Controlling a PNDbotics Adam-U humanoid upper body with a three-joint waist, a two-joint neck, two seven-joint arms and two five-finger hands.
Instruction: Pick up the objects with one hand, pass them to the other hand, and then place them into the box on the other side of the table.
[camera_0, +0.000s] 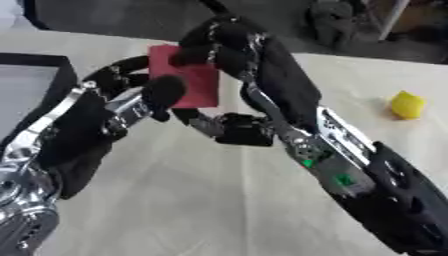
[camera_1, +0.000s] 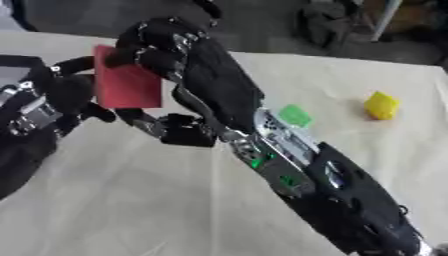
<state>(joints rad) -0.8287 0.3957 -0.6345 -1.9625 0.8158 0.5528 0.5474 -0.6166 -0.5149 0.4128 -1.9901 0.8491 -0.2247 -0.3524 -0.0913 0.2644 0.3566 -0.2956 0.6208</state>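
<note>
Over the table (camera_0: 219, 200), the right hand grips the red block (camera_0: 188, 80).

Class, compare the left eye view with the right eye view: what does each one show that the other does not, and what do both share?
Only the left eye view shows much of the dark box at the table's left edge; the right eye view catches only a sliver of it.

Only the right eye view shows a small green object on the table, beside the right arm; in the left eye view the arm hides that spot.

Both show the red block held up between the left hand and the right hand, only the right hand's fingers curled on it, and a yellow object lying on the table to the right.
</note>
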